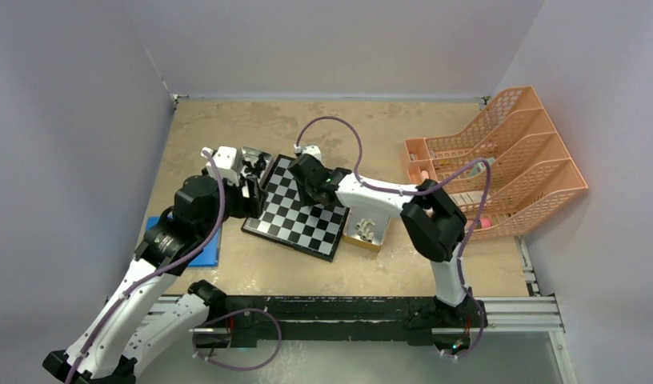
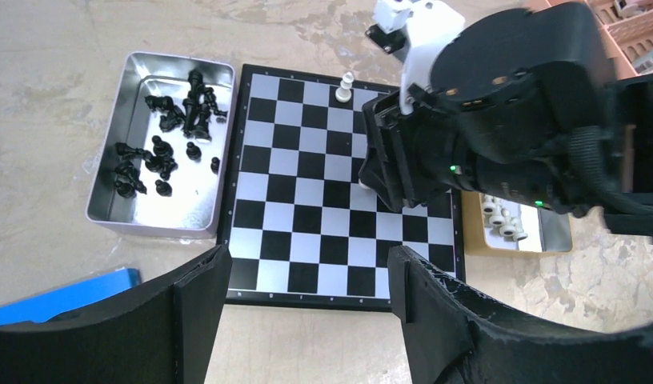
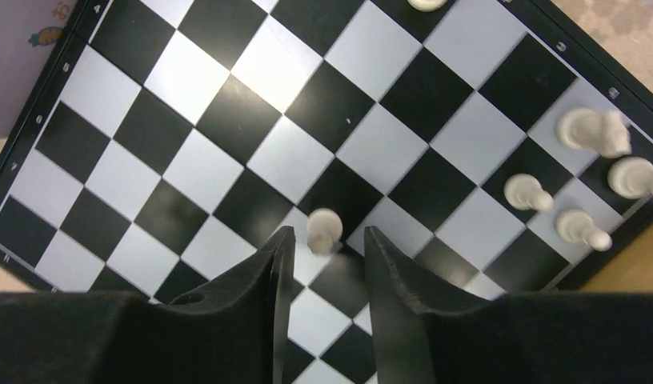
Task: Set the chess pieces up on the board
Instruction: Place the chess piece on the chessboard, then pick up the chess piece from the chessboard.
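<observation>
The flat square chessboard with black and silvery-white checks [image 1: 299, 228] lies skewed in the middle of the tabletop, a little nearer the left edge. The right pincer [image 3: 329, 240] hangs low over it with its fingers parted. A small cream-white pawn [image 3: 324, 230] stands between the tips, and neither finger seems to press on it. The left pincer [image 2: 309, 254] hovers spread wide and empty over the board's near-left side.

The step in hand looks like seating this pawn. To do it well, the pawn's base should sit squarely inside one check rather than across a line. The fingers should then rise straight up, with equal clearance on both sides, so that neither tip tips the pawn over. The next reach should also stay wide of the group standing by the corner.

By count there are one board and two small metal trays. The right wrist view shows six cream pieces on the board: the pawn at the pincer, four grouped at one corner, and one cut off by the top of the view. No black piece is on any square I can see.

The silver rectangular tray [image 2: 183, 210], on the side towards the far left corner, holds the heap of black pieces [image 2: 194, 120]. There are roughly sixteen, too tangled for a sure count. The gold-rimmed tray [image 1: 363, 243], on the board's right side, shows about five cream pieces [image 2: 503, 218]; the arm hides the rest.
</observation>
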{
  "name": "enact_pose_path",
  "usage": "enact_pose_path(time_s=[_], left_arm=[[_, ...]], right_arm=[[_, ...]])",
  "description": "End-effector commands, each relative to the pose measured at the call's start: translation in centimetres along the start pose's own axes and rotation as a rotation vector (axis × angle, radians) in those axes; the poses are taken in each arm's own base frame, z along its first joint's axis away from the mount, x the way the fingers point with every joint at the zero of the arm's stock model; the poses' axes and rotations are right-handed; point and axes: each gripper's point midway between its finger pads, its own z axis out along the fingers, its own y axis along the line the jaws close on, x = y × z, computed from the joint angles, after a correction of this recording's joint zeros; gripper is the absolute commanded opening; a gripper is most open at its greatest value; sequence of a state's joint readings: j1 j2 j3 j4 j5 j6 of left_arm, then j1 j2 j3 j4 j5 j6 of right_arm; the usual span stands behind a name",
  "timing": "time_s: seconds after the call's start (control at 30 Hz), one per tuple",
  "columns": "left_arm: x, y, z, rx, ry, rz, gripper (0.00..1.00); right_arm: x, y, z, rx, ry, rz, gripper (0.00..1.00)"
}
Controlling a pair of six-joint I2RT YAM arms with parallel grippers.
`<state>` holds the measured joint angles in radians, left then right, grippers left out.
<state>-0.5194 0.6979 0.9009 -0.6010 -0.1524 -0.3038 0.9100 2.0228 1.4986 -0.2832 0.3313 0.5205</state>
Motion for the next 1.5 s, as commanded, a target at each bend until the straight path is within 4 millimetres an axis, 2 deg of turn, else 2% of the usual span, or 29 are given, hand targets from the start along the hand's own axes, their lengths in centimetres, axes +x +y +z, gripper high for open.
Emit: enact_pose_path(time_s=[0.0,0.13,0.37,0.4,0.47,0.5,0.67,0.83,0.9,1.1,1.2,1.47], left_arm=[[0.2,-0.9,0.8,0.036,0.012,-0.019,0.72],[1.1,-1.3,2.0,0.042,0.087,-0.028,0.69],[3.1,-2.8,4.4,0.067,0.257,-0.073,0.61],[3.5,-2.9,4.8,0.062,0.283,-0.084,0.61],[3.9,-3.5,5.6,0.062,0.339,-0.108,0.60],[4.0,-3.9,6.0,0.075,0.362,-0.119,0.60],[4.8,-5.0,9.1,0.093,0.424,-0.138,0.58],[6.4,-5.0,12.6,0.063,0.482,-0.135,0.45],[6.9,-5.3,14.0,0.070,0.495,-0.136,0.43],[8.8,-6.3,17.8,0.096,0.523,-0.112,0.42],[9.7,-6.2,19.2,0.075,0.530,-0.099,0.42],[11.8,-6.6,20.7,0.100,0.558,-0.076,0.42]], right_arm=[[-2.9,-0.2,-4.6,-0.030,-0.106,0.051,0.44],[-2.9,-1.4,-6.7,-0.036,-0.149,0.077,0.58],[-2.6,-3.9,-10.8,-0.049,-0.256,0.123,0.71],[-2.6,-4.3,-11.3,-0.050,-0.273,0.130,0.77],[-2.2,-5.0,-12.1,-0.054,-0.298,0.136,0.94],[-2.3,-5.3,-12.7,-0.057,-0.321,0.144,0.98],[-2.7,-6.5,-15.9,-0.103,-0.418,0.182,0.99],[-2.9,-8.1,-18.4,-0.102,-0.502,0.174,0.99],[-3.0,-8.5,-19.1,-0.103,-0.523,0.173,0.99],[-3.4,-8.9,-19.6,-0.095,-0.557,0.178,0.99],[-3.3,-8.7,-19.2,-0.098,-0.546,0.165,0.99],[-3.1,-8.7,-18.7,-0.086,-0.532,0.155,0.99]])
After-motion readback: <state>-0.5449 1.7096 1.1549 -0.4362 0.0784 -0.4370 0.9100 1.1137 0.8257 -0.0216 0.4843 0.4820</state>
